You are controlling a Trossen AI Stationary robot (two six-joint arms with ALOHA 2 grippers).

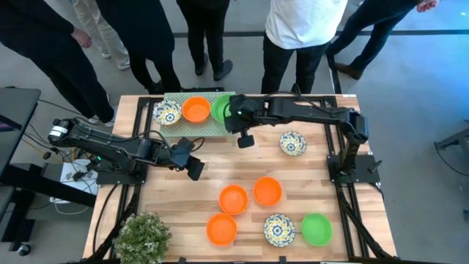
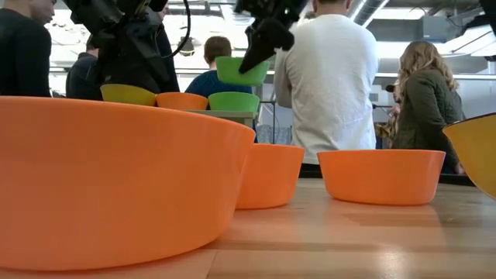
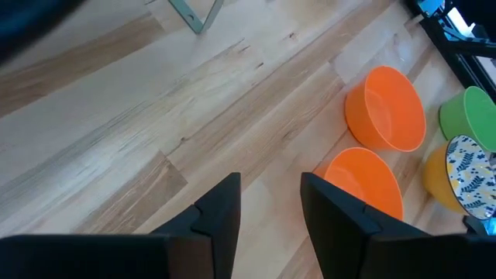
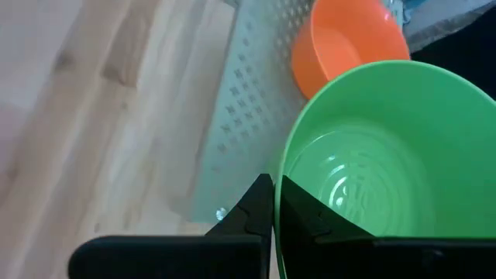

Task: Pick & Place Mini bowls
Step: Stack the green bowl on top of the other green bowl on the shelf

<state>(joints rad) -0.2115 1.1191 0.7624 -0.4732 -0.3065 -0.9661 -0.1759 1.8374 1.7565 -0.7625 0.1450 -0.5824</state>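
A green mini bowl (image 4: pixel 387 155) hangs in my right gripper (image 4: pixel 275 198), lifted above the perforated tray (image 1: pixel 183 128) at the table's far side. In the low view the held green bowl (image 2: pixel 242 70) hovers just over a second green bowl (image 2: pixel 233 101) standing on the tray. A floral bowl (image 1: pixel 167 113) and an orange bowl (image 1: pixel 196 109) also stand on the tray. My left gripper (image 3: pixel 271 201) is open over bare wood at the table's left middle and touches nothing. My right gripper holds the green bowl by its rim (image 4: pixel 280 174), on the side nearest the wrist. One finger (image 4: pixel 310 213) is inside the bowl and the other (image 4: pixel 256 205) outside, coming from above and from the table's right. The bowl is lifted clear and slightly tilted.
Loose bowls stand on the near half of the table: three orange bowls (image 1: pixel 233 199) (image 1: pixel 267 191) (image 1: pixel 220 228), a floral bowl (image 1: pixel 279 229) and a green bowl (image 1: pixel 316 228). Another floral bowl (image 1: pixel 292 143) sits toward the right. A potted plant (image 1: pixel 143 235) fills the near-left corner. People stand beyond the far edge.
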